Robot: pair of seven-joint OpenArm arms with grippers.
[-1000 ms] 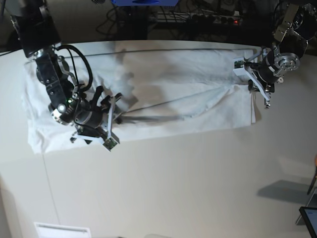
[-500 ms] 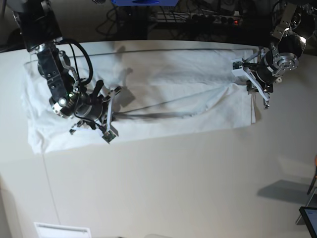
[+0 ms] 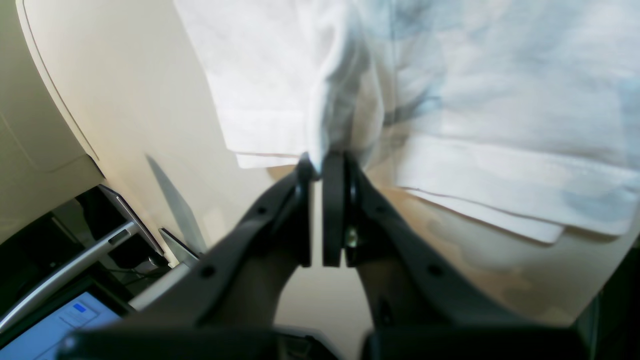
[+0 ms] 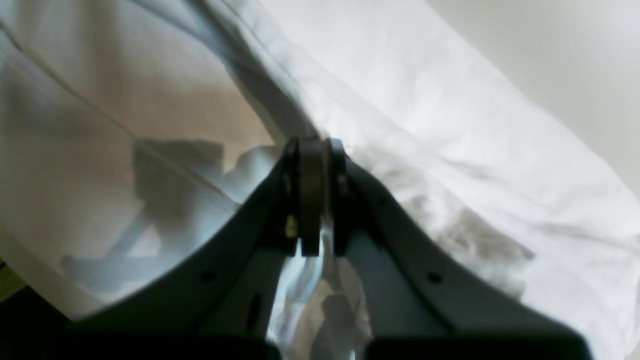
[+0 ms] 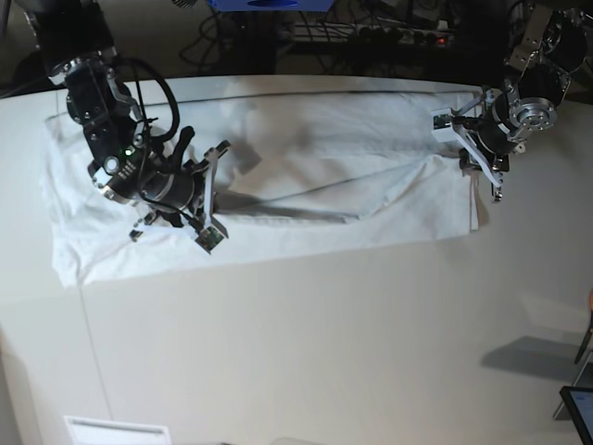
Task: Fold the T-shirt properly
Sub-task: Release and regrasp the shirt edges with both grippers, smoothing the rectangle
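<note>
T-shirt (image 5: 352, 176) spread along bench (image 5: 324, 343) far edge, mid-fold. Left gripper (image 3: 316, 165) clenched on hem, right gripper (image 4: 312, 150) pinching a mid-cloth ridge. Next, probably: open the left gripper, then close it again.

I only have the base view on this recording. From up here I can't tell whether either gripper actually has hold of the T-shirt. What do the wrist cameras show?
Observer: The left gripper is shut on a bunched ridge of the T-shirt, near its hemmed edge.
Operator: And the other arm, on my left?
Observer: The right gripper is shut too, and white cloth shows between its fingers below the tips.
Operator: Anything beside the table that I miss?
Observer: The left wrist view shows a lit blue screen below the table edge.
</note>
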